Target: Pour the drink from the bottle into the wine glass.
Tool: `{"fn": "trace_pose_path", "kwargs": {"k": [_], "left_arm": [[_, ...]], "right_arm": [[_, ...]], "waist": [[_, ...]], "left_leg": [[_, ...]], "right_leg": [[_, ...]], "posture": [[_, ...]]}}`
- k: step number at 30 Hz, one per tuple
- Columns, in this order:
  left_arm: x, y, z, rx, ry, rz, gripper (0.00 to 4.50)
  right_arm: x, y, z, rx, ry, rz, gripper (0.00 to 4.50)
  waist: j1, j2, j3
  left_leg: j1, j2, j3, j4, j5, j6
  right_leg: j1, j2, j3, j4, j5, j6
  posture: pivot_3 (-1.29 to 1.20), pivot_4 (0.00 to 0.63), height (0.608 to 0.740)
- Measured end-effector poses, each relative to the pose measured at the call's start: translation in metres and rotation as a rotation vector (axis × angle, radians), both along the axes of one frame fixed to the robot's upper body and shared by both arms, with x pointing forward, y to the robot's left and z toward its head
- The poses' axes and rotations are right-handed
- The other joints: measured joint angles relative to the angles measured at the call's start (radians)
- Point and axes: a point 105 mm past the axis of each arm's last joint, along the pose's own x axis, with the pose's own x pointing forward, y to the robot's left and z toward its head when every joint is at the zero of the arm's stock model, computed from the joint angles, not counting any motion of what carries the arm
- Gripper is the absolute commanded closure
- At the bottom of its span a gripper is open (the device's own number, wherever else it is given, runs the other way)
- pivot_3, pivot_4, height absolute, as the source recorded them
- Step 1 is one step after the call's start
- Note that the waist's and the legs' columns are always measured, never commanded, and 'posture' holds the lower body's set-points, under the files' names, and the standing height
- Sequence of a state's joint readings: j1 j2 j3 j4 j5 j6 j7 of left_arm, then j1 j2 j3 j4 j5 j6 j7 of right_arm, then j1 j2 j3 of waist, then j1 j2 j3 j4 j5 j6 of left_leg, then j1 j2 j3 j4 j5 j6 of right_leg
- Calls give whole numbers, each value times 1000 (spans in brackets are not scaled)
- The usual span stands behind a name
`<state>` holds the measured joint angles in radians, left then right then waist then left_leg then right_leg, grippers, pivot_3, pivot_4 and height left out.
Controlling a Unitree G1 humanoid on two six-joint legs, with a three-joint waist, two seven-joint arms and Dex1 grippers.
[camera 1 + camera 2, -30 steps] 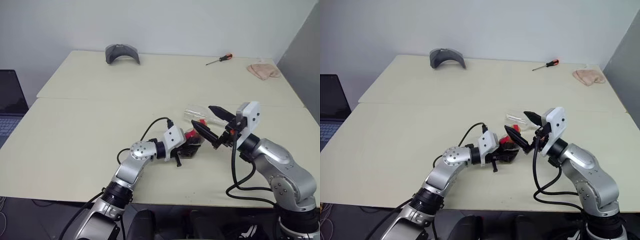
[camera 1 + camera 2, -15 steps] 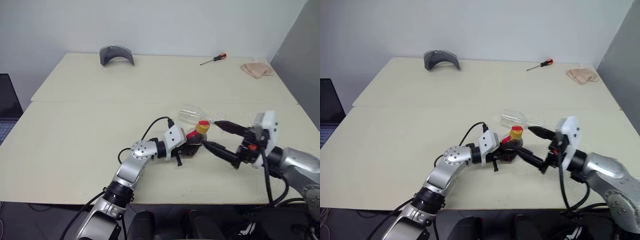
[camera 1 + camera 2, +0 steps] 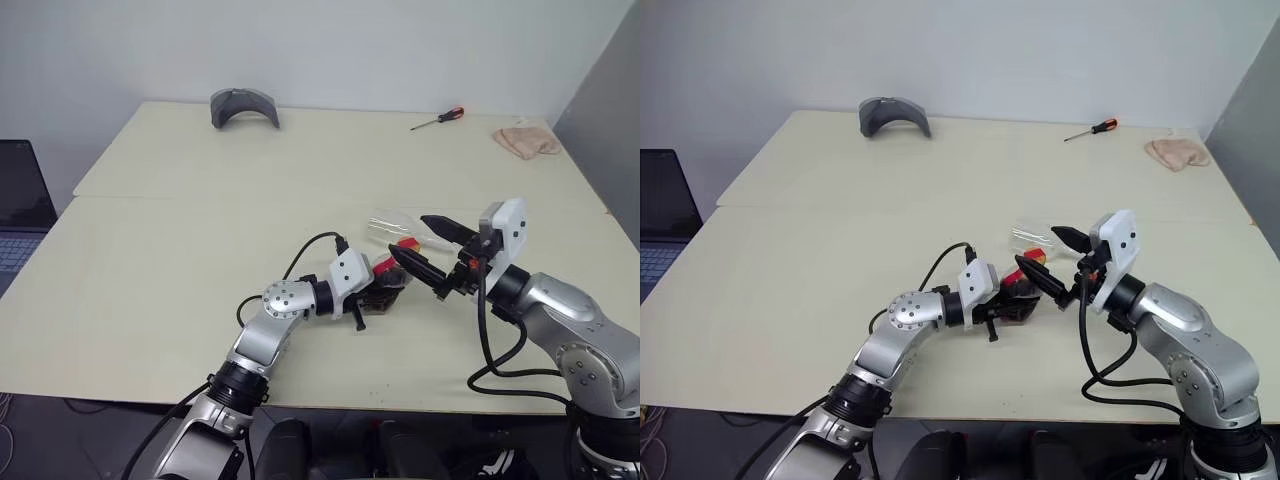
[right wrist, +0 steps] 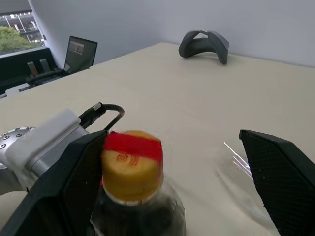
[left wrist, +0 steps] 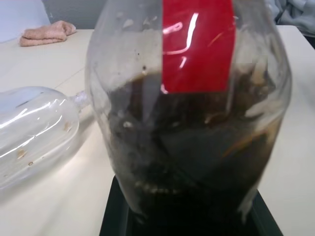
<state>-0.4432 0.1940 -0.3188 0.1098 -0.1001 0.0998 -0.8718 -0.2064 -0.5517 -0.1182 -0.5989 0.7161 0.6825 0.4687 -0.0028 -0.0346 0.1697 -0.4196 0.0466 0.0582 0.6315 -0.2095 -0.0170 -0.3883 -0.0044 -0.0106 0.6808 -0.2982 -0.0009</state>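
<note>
With my left gripper [image 3: 385,290] clamped on the bottle [image 3: 386,283], I should centre my wide-apart right gripper [image 3: 428,250] squarely around its yellow cap [image 4: 132,165] before closing.

Left arm is being held low and bent, forearm reaching toward the right. Left gripper [image 3: 385,290] is being kept level, jaws clamped on the bottle [image 5: 189,113]. Right arm is being held raised, elbow bent, wrist angled inward to the left. Right gripper [image 3: 428,248] is being held level, its two black fingers [image 4: 283,179] spread wide, nothing gripped.
</note>
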Motion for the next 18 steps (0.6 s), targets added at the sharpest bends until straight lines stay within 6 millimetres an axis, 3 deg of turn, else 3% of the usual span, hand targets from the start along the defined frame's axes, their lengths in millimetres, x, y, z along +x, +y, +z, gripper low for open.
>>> {"fn": "trace_pose_path", "kwargs": {"k": [5,8,13,18], "left_arm": [[1,2,0,0,-3,10,3817],[1,2,1,-2,-3,10,3818],[1,2,1,-2,-3,10,3833],[1,2,1,-2,-5,8,3833]], "right_arm": [[-14,-27,-5,48,83,-17,0],[-26,-32,-6,30,128,25,0],[-39,-20,-8,0,160,116,0],[-26,13,-3,32,112,153,0]], "waist": [[0,0,0],[0,0,0],[-3,0,0],[-5,0,0]], "left_leg": [[0,0,0,0,0,0],[1,0,0,0,0,0],[1,1,0,0,0,0],[1,1,0,0,0,0]], "right_leg": [[0,0,0,0,0,0],[1,0,0,0,0,0],[0,2,0,0,0,0],[0,2,0,0,0,0]], "posture": [[0,150,740],[0,150,740],[0,150,740],[0,150,740]]}}
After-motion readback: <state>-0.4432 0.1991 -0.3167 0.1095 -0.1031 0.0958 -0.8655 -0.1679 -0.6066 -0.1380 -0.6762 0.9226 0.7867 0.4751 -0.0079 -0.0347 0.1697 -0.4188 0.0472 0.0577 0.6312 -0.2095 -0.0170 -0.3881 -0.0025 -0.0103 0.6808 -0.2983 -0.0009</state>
